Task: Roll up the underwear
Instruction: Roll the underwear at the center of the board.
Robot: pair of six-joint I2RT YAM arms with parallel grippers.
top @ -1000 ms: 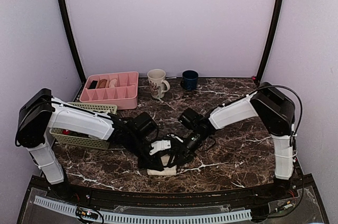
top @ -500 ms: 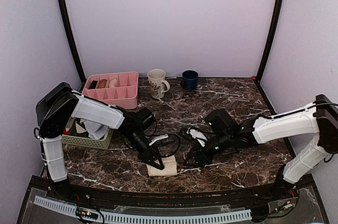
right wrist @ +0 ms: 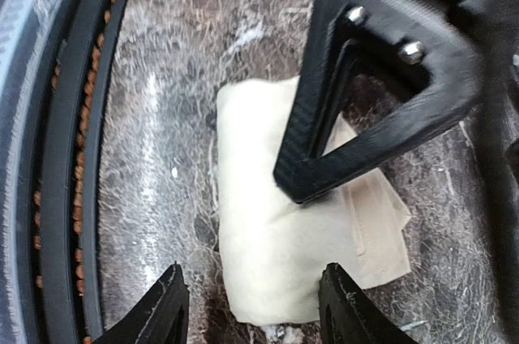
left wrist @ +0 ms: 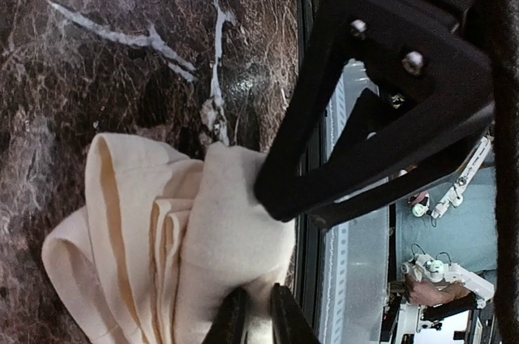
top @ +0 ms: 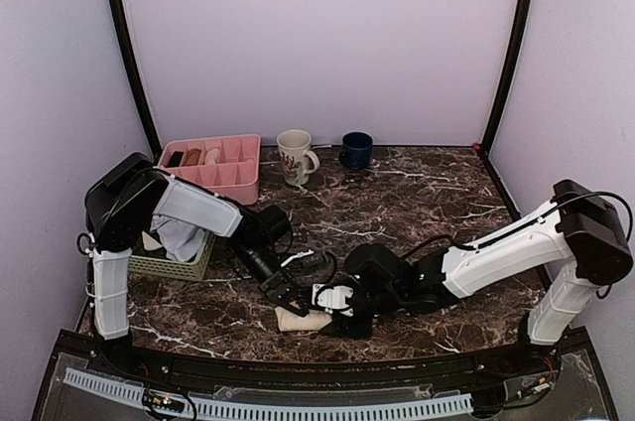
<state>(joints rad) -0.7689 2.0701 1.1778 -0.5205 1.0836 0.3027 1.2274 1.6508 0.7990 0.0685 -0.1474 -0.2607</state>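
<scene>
The underwear (top: 301, 321) is a cream-beige bundle, folded into layers, lying near the table's front edge. It also shows in the left wrist view (left wrist: 162, 230) and in the right wrist view (right wrist: 276, 238). My left gripper (top: 286, 297) comes at it from the left. In the left wrist view the left gripper (left wrist: 258, 320) is shut, pinching the fabric's edge. My right gripper (top: 332, 304) sits at the bundle's right side. In the right wrist view the right gripper (right wrist: 255, 303) is open, its tips on either side of the bundle's end. One left finger (right wrist: 357, 117) presses on the cloth.
A pink divided tray (top: 210, 168), a white mug (top: 294, 156) and a dark blue cup (top: 356, 149) stand at the back. A green basket (top: 169, 264) holding cloths sits at the left. The table's front rail (top: 298, 366) runs just below the underwear.
My right arm has swung in from the right, bringing its open gripper up against the underwear. My left gripper has stayed on the bundle, which now looks more bunched.
</scene>
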